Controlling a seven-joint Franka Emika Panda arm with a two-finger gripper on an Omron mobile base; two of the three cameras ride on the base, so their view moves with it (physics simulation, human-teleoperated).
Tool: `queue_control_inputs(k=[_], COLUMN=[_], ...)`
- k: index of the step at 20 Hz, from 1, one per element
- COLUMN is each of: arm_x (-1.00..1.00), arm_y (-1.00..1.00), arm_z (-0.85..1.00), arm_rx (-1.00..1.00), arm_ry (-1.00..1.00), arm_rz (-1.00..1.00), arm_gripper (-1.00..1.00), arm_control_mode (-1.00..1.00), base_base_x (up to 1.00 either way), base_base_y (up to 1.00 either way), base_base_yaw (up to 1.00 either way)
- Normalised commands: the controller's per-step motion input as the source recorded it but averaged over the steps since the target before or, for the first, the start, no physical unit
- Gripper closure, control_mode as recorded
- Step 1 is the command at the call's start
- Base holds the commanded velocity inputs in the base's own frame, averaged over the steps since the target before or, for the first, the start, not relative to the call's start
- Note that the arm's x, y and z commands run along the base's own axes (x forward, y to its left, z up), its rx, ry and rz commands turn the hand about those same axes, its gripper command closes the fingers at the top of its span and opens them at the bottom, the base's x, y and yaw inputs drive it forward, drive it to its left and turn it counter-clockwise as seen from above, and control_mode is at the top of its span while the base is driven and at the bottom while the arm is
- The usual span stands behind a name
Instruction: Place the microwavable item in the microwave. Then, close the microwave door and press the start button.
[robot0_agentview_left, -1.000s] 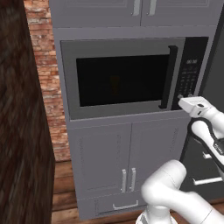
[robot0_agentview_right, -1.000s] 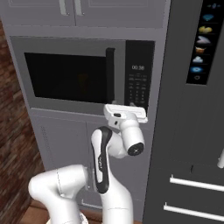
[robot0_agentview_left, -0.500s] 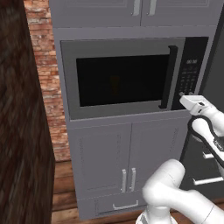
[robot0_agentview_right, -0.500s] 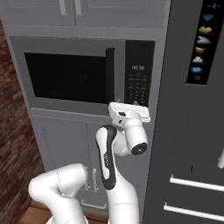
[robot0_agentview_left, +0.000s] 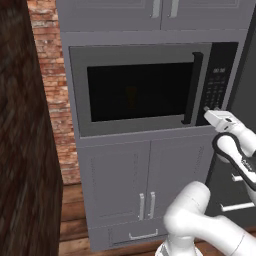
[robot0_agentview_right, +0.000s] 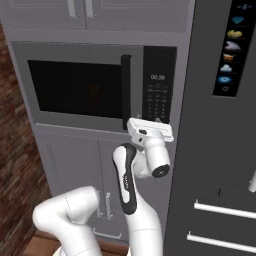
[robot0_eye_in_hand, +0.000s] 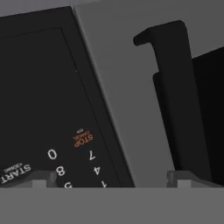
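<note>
Microwave (robot0_agentview_left: 145, 90) is seen built into grey cabinetry, with the microwave door (robot0_agentview_left: 135, 92) shut flat against its front; the same door (robot0_agentview_right: 80, 87) appears in the right base view, its dark glass window framed in grey. A black vertical bar handle (robot0_agentview_left: 191, 89) runs down the right edge of the door, just left of the black keypad panel (robot0_agentview_left: 220, 80). A faint yellowish shape is visible behind the dark glass, roughly at the middle of the cavity, which may be the small yellow cup (robot0_agentview_left: 131, 95), though it is too dim for its marks to be made out. The pincer (robot0_agentview_left: 206, 109) is held at the lower part of the keypad, with the white hand behind it; in the right base view the pincer (robot0_agentview_right: 159, 120) is seen at the bottom edge of the panel, below the lit digits of the display (robot0_agentview_right: 158, 77). In the hand view the two grey finger tips (robot0_eye_in_hand: 43, 177) stand well apart and nothing is held between them; the keypad (robot0_eye_in_hand: 48, 109) lies very near, with a label reading START (robot0_eye_in_hand: 15, 170) beside the left tip and an orange STOP label (robot0_eye_in_hand: 83, 141) farther up. Whether a tip is touching the panel cannot be told. Grey double cabinet doors (robot0_agentview_left: 145, 182) are set below the microwave, red brick wall (robot0_agentview_left: 50, 75) is at the left, and a dark refrigerator front (robot0_agentview_right: 220, 125) stands at the right.
</note>
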Motion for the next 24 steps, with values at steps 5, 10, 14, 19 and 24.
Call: queue_control_inputs(k=[5, 10, 14, 19, 24], arm_x=[0.10, 0.16, 0.21, 0.07, 0.03], arm_y=[-0.47, -0.41, -0.41, -0.56, -0.59], arm_z=[-0.05, -0.05, -0.10, -0.11, -0.10], arm_rx=[0.00, 0.00, 0.00, 0.00, 0.00], arm_ry=[-0.06, -0.07, -0.06, -0.06, -0.06], arm_rz=[0.05, 0.07, 0.09, 0.08, 0.07], arm_gripper=[-1.00, -1.00, -1.00, -1.00, -1.00], arm_control_mode=[-1.00, -1.00, -1.00, -1.00, -1.00], base_base_x=[0.00, 0.00, 0.00, 0.00, 0.00], base_base_y=[0.00, 0.00, 0.00, 0.00, 0.00], base_base_yaw=[0.00, 0.00, 0.00, 0.00, 0.00])
